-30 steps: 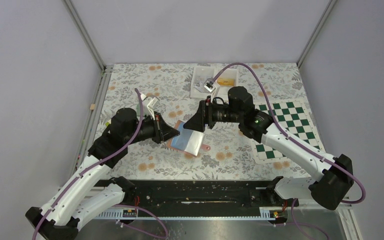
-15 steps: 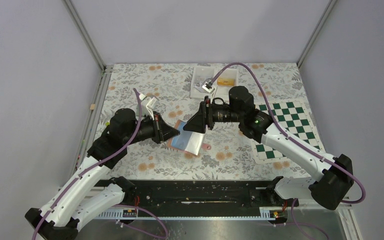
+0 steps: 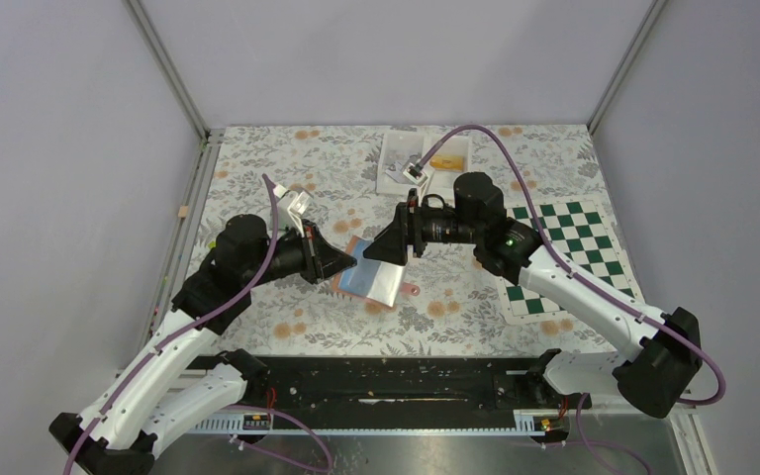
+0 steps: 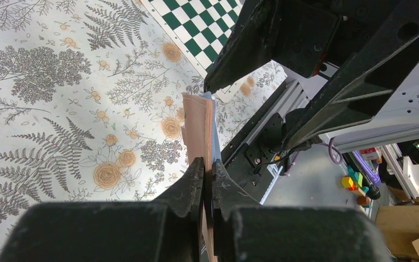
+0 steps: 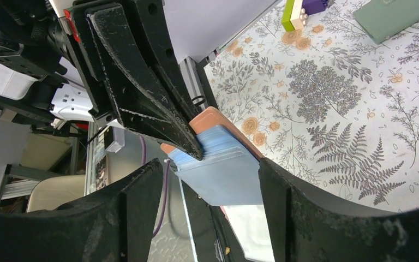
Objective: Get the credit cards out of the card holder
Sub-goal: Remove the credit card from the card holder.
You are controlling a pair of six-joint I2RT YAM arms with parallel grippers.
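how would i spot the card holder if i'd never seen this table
Start at the middle of the floral tablecloth. The card holder is the small booklet-like wallet pinched in the left gripper. Its tan-brown cover and light-blue inner panels set it apart from the green-and-white chessboard mat to its right.

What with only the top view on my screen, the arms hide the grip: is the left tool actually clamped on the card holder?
Observer: Yes. The left wrist view shows the left tool shut on the tan cover edge of the card holder.
Operator: And the other arm?
Observer: Its wrist view shows the right tool open, one finger on either side of the light-blue panels, not pinching them.
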